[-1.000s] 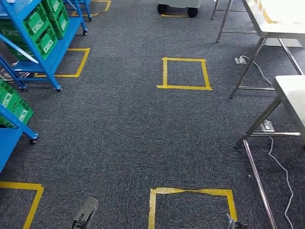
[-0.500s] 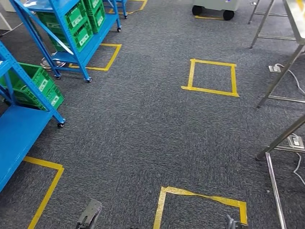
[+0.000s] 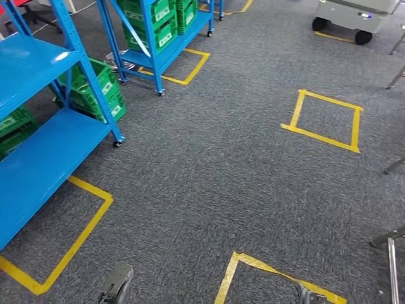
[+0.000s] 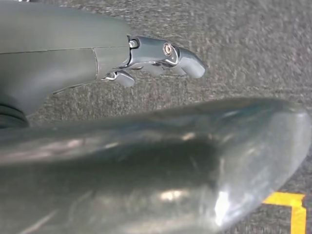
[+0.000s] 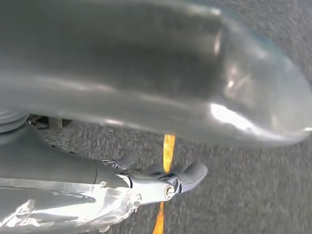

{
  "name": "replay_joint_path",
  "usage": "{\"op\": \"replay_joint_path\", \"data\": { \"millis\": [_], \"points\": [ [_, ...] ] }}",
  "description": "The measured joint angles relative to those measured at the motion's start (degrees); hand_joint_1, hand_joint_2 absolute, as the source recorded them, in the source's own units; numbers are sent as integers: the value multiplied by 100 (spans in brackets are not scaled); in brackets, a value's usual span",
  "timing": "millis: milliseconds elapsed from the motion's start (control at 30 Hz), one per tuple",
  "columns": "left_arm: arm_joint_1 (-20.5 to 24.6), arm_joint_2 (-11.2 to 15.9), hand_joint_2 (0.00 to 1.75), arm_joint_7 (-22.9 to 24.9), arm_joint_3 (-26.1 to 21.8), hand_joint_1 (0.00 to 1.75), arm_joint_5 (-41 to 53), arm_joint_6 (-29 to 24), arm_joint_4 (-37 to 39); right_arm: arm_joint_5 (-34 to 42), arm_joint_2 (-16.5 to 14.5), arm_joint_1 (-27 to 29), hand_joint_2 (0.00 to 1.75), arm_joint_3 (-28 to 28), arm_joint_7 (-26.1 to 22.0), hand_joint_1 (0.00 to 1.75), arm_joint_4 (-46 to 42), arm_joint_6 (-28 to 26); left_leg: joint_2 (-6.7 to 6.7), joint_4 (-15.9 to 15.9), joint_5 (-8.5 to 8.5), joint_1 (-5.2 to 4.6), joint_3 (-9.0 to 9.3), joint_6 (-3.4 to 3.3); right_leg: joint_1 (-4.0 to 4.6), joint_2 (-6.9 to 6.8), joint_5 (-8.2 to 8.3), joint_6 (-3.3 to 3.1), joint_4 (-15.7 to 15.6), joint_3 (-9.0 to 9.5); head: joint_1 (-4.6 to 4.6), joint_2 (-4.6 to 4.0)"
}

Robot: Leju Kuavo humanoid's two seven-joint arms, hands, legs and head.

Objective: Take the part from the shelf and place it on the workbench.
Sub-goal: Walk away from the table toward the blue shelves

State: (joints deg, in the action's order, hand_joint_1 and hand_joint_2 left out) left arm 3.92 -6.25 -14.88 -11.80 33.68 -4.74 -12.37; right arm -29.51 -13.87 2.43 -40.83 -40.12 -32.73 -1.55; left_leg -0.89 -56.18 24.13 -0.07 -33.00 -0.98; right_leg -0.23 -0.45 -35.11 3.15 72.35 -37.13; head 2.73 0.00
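Observation:
A blue shelf (image 3: pixel 45 155) stands close on the left, its wide lower board bare. Green bins (image 3: pixel 98 88) sit low behind its post. A second blue shelf (image 3: pixel 160 38) further back carries more green bins (image 3: pixel 160 25). I cannot make out a part in any bin from here. My left hand (image 3: pixel 114 285) hangs low at the picture's bottom edge, and my right hand (image 3: pixel 305 295) just peeks in at the bottom right. In the wrist views the left hand's fingers (image 4: pixel 162 52) and the right hand's fingers (image 5: pixel 165 183) lie stretched out over carpet, holding nothing.
Grey carpet with yellow tape squares: one by the near shelf (image 3: pixel 71 244), one ahead on the right (image 3: pixel 324 120), one at my feet (image 3: pixel 267 272). A white wheeled unit (image 3: pixel 353 16) stands far right. Metal table legs (image 3: pixel 392 253) show at the right edge.
The whole view has swung left: the shelves have slid further in and nearer, and the white tables have left on the right. Both hands still hang empty.

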Motion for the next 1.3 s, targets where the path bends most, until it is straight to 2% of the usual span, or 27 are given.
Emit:
{"op": "replay_joint_path", "data": {
  "millis": [33,67,100,167,233,267,333,400,467,533,567,600,633,667,733,767,833,900,967,1000,1033,1067,1100,1167,1200,1233,1300],
  "points": [
    [-6,1,0,1,-7,0,3,1,0,-3,4,4,0,1,1,0,9,-2,-86,-1,-7,-10,-5,-8,8,31,-19,-16,188,-108,-8,0],
    [-14,2,0,3,-14,0,10,2,0,-5,8,6,0,3,2,0,16,-4,-171,-1,-14,-19,-6,-10,16,49,76,-40,146,-108,-13,0],
    [-20,3,0,6,-21,0,25,3,0,-9,12,2,0,6,2,0,19,-4,-258,-2,-20,-25,-6,-8,22,88,264,-71,-122,4,-14,0],
    [-19,1,0,13,-29,0,59,-1,0,-14,21,-9,0,12,2,0,21,-6,-413,-12,-35,-33,-14,13,13,371,643,-136,-927,373,-17,0],
    [-9,-2,0,15,-32,0,97,-7,0,-25,31,-21,0,18,2,0,27,-14,-548,-24,-61,-20,-59,64,6,618,773,-157,-1397,601,-17,0],
    [-10,-2,0,15,-33,0,117,-12,0,-34,34,-27,0,21,2,0,33,-24,-616,-25,-84,-7,-90,104,11,634,766,-164,-1450,624,-17,0],
    [-27,10,0,15,-34,0,152,-21,0,-57,36,-44,0,38,2,0,44,-55,-686,-24,-113,15,-145,178,15,489,808,-195,-1488,636,-16,0],
    [-31,25,0,13,-37,0,179,-34,0,-77,38,-60,0,72,-1,0,54,-79,-444,-263,68,-3,-280,235,-5,324,857,-248,-1548,645,26,0],
    [-7,31,0,8,-39,0,202,-42,0,-89,40,-66,0,101,-2,0,73,-102,-108,-925,453,-4,-590,289,-6,133,869,-275,-1569,644,73,0],
    [-4,38,0,7,-42,0,225,-42,0,-100,40,-80,0,116,-1,0,100,-136,3,-1515,663,21,-850,336,-6,-59,860,-274,-1568,639,83,0],
    [-13,46,0,7,-45,0,235,-42,0,-106,40,-95,0,126,0,0,113,-153,22,-1552,620,34,-852,354,-11,-140,854,-270,-1567,640,84,0],
    [-20,58,0,7,-50,0,243,-42,0,-110,40,-115,0,138,1,0,125,-167,48,-1373,481,46,-744,369,-19,-216,846,-259,-1567,646,85,0],
    [-22,72,0,6,-54,0,254,-42,0,-113,40,-136,0,150,1,0,135,-180,130,-1015,289,53,-538,382,-25,-285,835,-241,-1566,659,85,0],
    [-14,78,0,4,-56,0,269,-42,0,-115,41,-153,0,161,1,0,143,-190,296,-616,140,45,-313,399,-15,-348,818,-213,-1562,673,97,0],
    [15,83,0,-5,-57,0,292,-43,0,-112,43,-174,0,179,1,0,155,-203,521,-82,-3,27,-30,332,28,-466,778,-149,-1547,702,106,1],
    [23,81,0,-11,-58,0,303,-46,0,-107,44,-181,0,190,0,0,157,-207,544,-15,11,11,-8,278,50,-522,765,-121,-1548,717,97,1],
    [12,88,0,-21,-65,0,320,-60,0,-88,45,-206,0,222,0,0,161,-210,397,-10,4,9,-30,159,42,-592,732,-66,-1534,731,61,0],
    [6,98,0,-32,-74,0,340,-82,0,-72,46,-225,0,251,0,0,163,-216,259,-1,-12,21,-32,73,11,-373,556,-11,-1264,630,43,0],
    [24,100,0,-46,-79,0,350,-94,0,-63,47,-218,0,263,0,0,169,-228,110,2,-16,25,-34,13,1,-63,201,8,-558,316,6,0],
    [28,98,0,-52,-79,0,351,-94,0,-60,47,-211,0,264,1,0,176,-234,28,1,-15,20,-35,-3,3,2,43,4,-163,116,-10,0],
    [25,99,0,-58,-80,0,352,-93,0,-55,47,-204,0,267,2,0,183,-240,-57,1,-10,13,-33,-14,6,28,-26,-3,115,-46,-21,0],
    [19,101,0,-65,-80,0,354,-92,0,-48,47,-200,0,270,3,0,189,-250,-135,0,-1,8,-26,-19,8,38,20,-15,198,-126,-27,0],
    [12,103,0,-75,-81,0,356,-91,0,-33,47,-199,0,275,3,0,192,-259,-199,0,9,5,-14,-23,8,43,183,-32,44,-96,-29,0],
    [-3,103,0,-105,-89,0,361,-87,0,13,47,-204,0,289,2,0,193,-273,-299,-2,43,3,23,-7,5,85,636,-65,-699,190,-49,0],
    [-10,103,0,-119,-96,0,363,-85,0,34,47,-211,0,294,1,0,193,-274,-331,-15,62,-7,31,15,0,122,772,-79,-1071,350,-62,0],
    [-19,104,0,-128,-104,0,366,-83,0,48,47,-219,0,298,2,0,193,-271,-356,-24,76,-13,27,45,-2,156,833,-91,-1314,457,-64,0],
    [-33,106,0,-138,-117,0,367,-81,0,64,47,-220,0,304,2,0,192,-265,-372,-34,95,-17,6,105,8,193,797,-125,-1456,526,-54,0]
  ]
}}
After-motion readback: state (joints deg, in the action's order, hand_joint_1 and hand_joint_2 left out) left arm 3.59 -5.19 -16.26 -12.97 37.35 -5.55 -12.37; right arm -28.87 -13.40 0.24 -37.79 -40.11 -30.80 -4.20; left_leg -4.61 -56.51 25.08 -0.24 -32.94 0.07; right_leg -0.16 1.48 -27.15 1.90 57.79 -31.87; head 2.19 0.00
